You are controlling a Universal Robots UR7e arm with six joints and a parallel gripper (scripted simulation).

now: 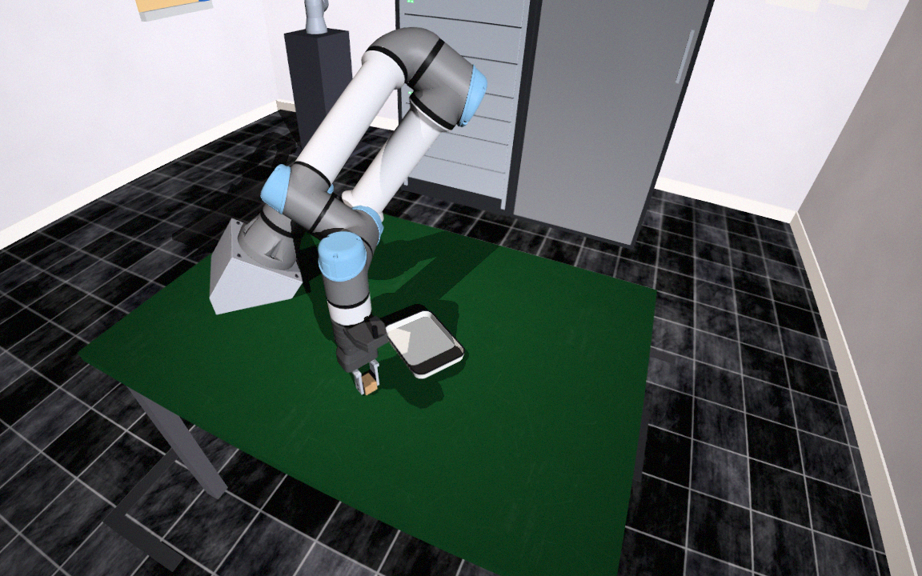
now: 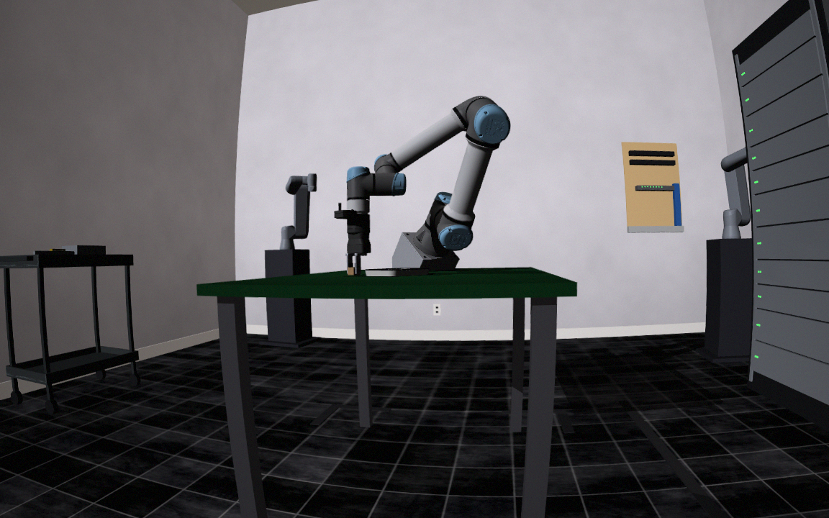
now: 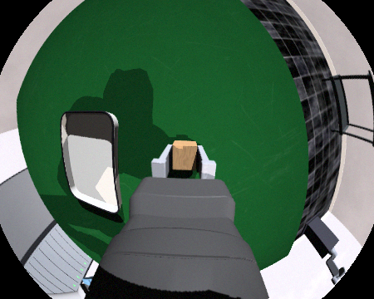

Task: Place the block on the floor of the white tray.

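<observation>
Down at the wrist, the hand (image 3: 185, 163) is pinching the block (image 3: 184, 155), one finger flat on each side of that small tan cube, and the grip looks centred. From the top view the block (image 1: 371, 387) sits low between the fingers, right at the green surface (image 1: 507, 401), and I can't tell whether it's lifted off yet or just touching. Just beside it, to the right in the top view, lies the tray (image 1: 424, 342), white floor, dark raised rim, nothing in it. So the grasp looks done and the carry is what's left, a short one. Here's the worry: that rim. If the arm slides sideways without rising first, the block's lower edge could catch the tray wall, shove the tray along the surface, or twist the cube out of the fingers. The hand itself is bulky next to a tray this shallow, so coming down off-centre could set a fingertip on the rim. And letting go too high could bounce the block, maybe leaving it leaning on the wall instead of flat on the floor. Farther off, the side view shows the arm (image 2: 433, 138) folded high over the surface, wrist pointing straight down.
</observation>
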